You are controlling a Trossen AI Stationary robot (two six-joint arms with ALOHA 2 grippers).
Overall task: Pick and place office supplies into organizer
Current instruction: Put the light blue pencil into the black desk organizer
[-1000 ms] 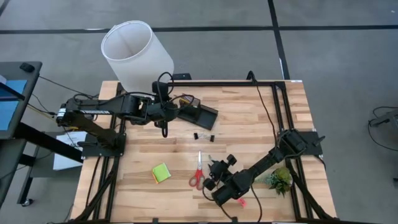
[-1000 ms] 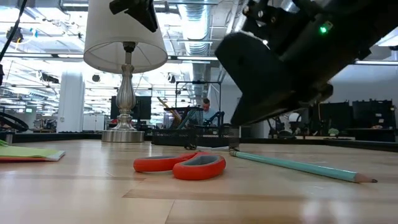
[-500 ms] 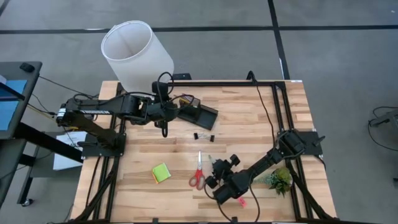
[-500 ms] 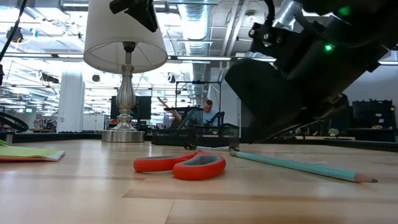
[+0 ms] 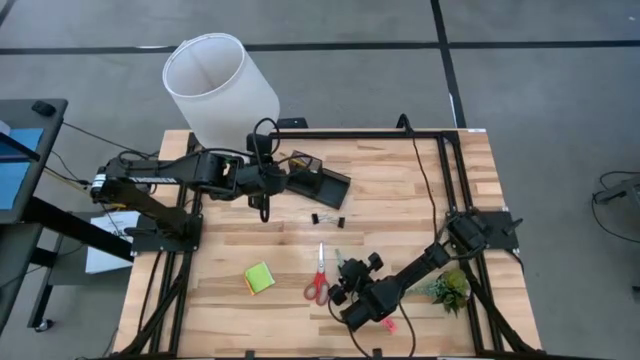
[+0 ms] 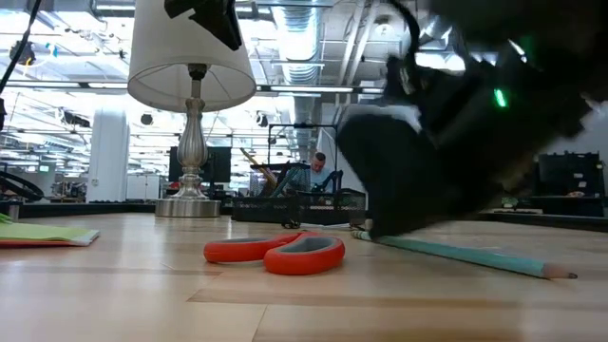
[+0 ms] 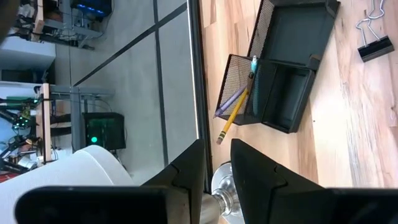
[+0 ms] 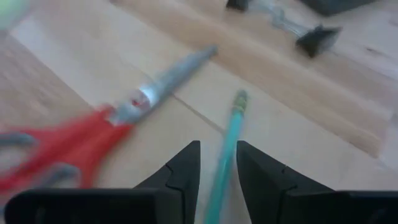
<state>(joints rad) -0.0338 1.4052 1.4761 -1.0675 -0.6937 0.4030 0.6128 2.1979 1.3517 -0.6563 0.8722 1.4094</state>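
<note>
The black organizer (image 5: 320, 183) stands at the table's far middle; its mesh cup (image 7: 239, 87) holds several pens and pencils. My left gripper (image 5: 266, 195) hovers beside it, narrowly open and empty. Red-handled scissors (image 5: 318, 276) and a teal pencil (image 6: 456, 255) lie near the front. My right gripper (image 5: 343, 285) is down at the table, narrowly open. Its fingers stand on either side of the pencil (image 8: 229, 140), just behind the eraser end. A lime-green sticky pad (image 5: 260, 277) lies to the left of the scissors, and black clips (image 5: 327, 219) lie mid-table. My right gripper's fingers (image 8: 186, 168) stand along the teal pencil, one on each side, near its eraser end (image 8: 239, 98). The pencil lies flat on the table. Whether the fingers touch it I cannot tell.
A white-shaded lamp (image 5: 215, 85) stands at the far left corner, close to my left arm. A small green plant (image 5: 450, 288) sits beside my right arm, and a small pink-red piece (image 5: 388, 324) lies near the front edge.
My right gripper has gone down from above the pencil to the table at the pencil's eraser end. The pencil and the scissors have stayed where they were.
</note>
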